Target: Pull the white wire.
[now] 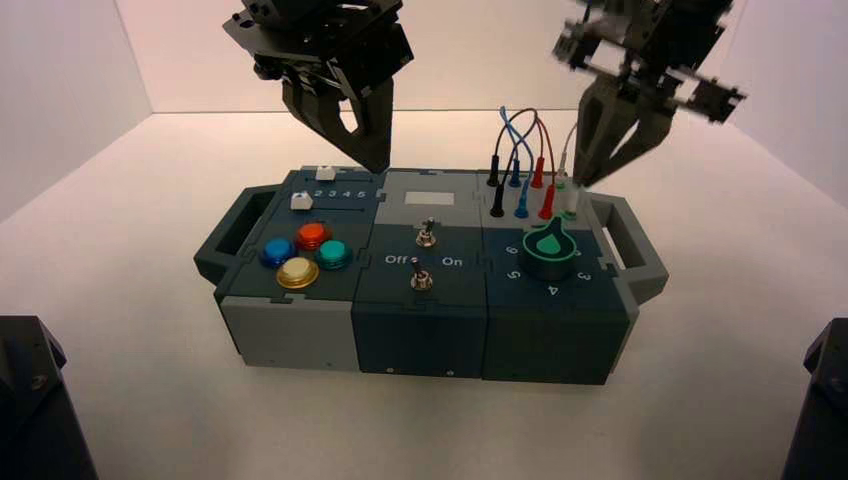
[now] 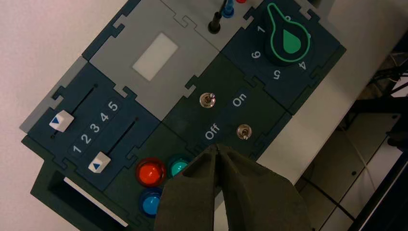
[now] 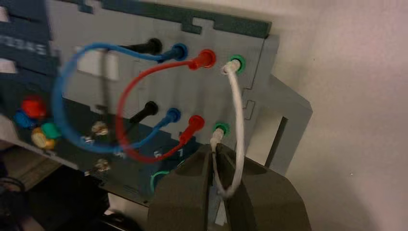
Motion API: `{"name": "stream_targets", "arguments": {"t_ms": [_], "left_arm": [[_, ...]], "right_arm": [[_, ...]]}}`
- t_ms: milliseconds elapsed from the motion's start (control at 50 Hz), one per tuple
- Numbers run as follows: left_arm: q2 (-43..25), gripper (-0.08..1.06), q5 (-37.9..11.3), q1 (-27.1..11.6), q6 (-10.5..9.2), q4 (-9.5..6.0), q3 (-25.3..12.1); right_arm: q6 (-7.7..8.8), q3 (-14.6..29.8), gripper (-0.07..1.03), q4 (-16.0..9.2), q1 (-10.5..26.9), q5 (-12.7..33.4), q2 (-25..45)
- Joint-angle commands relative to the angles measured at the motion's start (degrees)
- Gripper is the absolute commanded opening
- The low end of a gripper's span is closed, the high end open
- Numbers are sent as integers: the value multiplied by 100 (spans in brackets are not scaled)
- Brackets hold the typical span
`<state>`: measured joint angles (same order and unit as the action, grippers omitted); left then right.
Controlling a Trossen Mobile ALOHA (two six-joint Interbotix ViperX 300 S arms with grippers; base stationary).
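Grasping is the step in hand: the right claw has its two fingers closed around the loop of the white wire, which passes between them in the right wrist view. Both whitish plugs are seated in the two green sockets at the right end of the row, beside the red wire, the blue wire and the black wire. In the high view this group stands at the back right corner of the box, behind the green knob.

My judgement is that the pull itself is not yet done, because no plug has left its socket. The next move calls for a firm pinch on the loop and a draw away from the face of the box, straight along the plugs, so that the thin cable does not slip through the fingers or drag the red wire with it. The box may also lift from the worktop if the plugs hold tightly.

The right arm reaches down steeply from above, its fingers pointed at the wire corner. The left claw hangs idle above the back left part of the box, over the sliders, with its fingertips together and gripping nothing.
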<state>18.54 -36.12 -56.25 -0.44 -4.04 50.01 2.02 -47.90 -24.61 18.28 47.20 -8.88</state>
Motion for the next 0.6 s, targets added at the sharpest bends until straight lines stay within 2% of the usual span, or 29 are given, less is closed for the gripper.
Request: {"name": "stream_targets", "arguments": {"t_ms": [20, 180, 320, 540, 600], "left_arm": [[79, -3, 18, -9, 9, 0, -141], [79, -3, 9, -9, 9, 0, -141], [79, -3, -35, -9, 9, 9, -149], [79, -3, -35, -9, 9, 26, -141], [88, -3, -35, -9, 9, 26, -149]], "right_arm": [[-18, 193, -2, -18, -26, 132, -554], [-62, 193, -2, 97, -70, 229, -615], [-299, 79, -2, 624, -114, 149, -527], [-334, 97, -2, 677, -114, 220, -404], [-325, 97, 1, 677, -105, 246, -404]]}}
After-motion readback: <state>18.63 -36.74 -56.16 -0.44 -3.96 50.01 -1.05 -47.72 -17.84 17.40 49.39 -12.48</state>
